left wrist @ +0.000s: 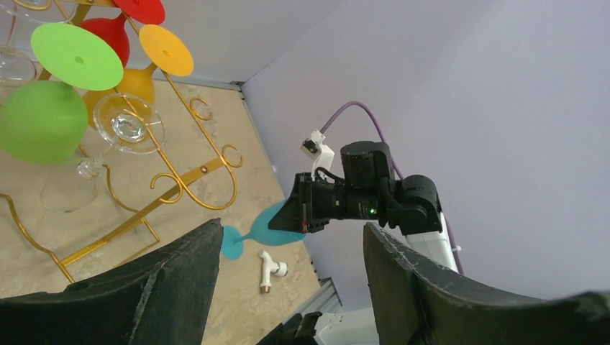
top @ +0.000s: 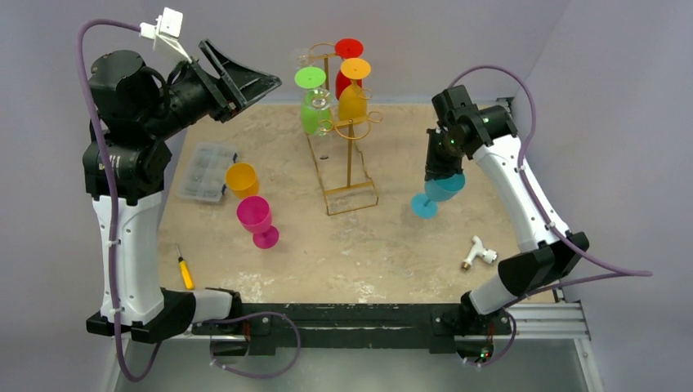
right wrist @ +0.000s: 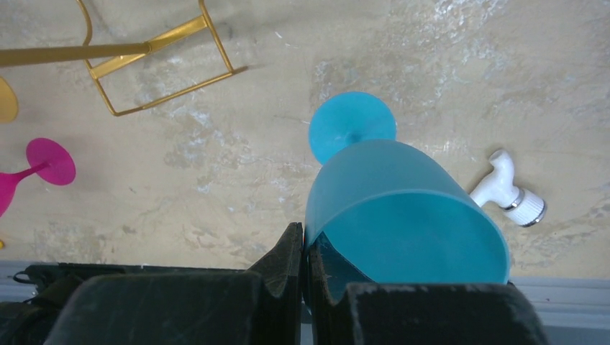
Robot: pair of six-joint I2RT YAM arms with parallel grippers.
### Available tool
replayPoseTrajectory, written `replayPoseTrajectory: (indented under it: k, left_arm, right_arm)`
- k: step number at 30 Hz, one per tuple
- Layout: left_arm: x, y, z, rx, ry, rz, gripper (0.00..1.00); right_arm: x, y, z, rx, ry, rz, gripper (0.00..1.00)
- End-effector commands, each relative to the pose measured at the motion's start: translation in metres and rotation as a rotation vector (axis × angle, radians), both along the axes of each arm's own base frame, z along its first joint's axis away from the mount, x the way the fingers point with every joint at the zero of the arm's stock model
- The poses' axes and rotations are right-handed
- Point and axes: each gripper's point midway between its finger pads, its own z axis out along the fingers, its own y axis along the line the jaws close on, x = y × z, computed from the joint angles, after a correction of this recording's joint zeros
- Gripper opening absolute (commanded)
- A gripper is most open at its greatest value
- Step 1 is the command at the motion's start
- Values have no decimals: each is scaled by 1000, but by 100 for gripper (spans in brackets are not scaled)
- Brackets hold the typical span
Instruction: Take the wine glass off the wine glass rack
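The right gripper [top: 442, 173] stands right of centre in the top view. In the right wrist view its fingers [right wrist: 286, 260] pinch the wall of the blue glass [right wrist: 403, 215] at the rim, one finger outside the bowl and one inside, so the gripper is closed on the glass. The blue glass is tilted, with its foot pointing to the lower left in the top view, low over the tabletop [top: 368, 245]. The foot is clear of the tabletop. The glass is off the rack [top: 347, 155] and well apart from it, to its right.

The left gripper [top: 243, 77] is raised in the upper left of the top view. Its jaws are spread wide and hold nothing.

The rack stands upright at upper centre. A green glass [top: 313, 102], a yellow glass [top: 354, 91] and a red glass [top: 349, 55] hang on it upside down, and a clear glass [left wrist: 128, 123] hangs beside the green one.

At centre left a pink glass [top: 257, 220] stands on the tabletop, with an orange cup [top: 242, 178] near it and a clear box [top: 208, 170] just beside the cup. A screwdriver [top: 185, 269] lies at lower left. A white fitting [top: 478, 253] lies at lower right.
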Motion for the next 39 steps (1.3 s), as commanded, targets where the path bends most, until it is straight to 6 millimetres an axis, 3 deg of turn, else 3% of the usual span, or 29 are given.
replayPoseTrajectory:
  k: [1, 12, 22, 31, 39]
  left_arm:
    - [-12, 8, 13, 14, -64, 15, 68]
    - [-12, 14, 13, 27, -75, 32, 68]
    - [-11, 16, 12, 27, -73, 39, 68]
    - [-14, 17, 8, 30, -65, 42, 68]
    - [-11, 18, 8, 31, -64, 51, 68]
  right_arm:
    - [9, 15, -2, 96, -117, 30, 0]
    - [7, 21, -54, 66, -80, 42, 0]
    - [6, 26, -81, 37, -32, 59, 0]
    - [3, 33, -91, 56, 1, 76, 0]
    - [4, 37, -86, 61, 9, 97, 24]
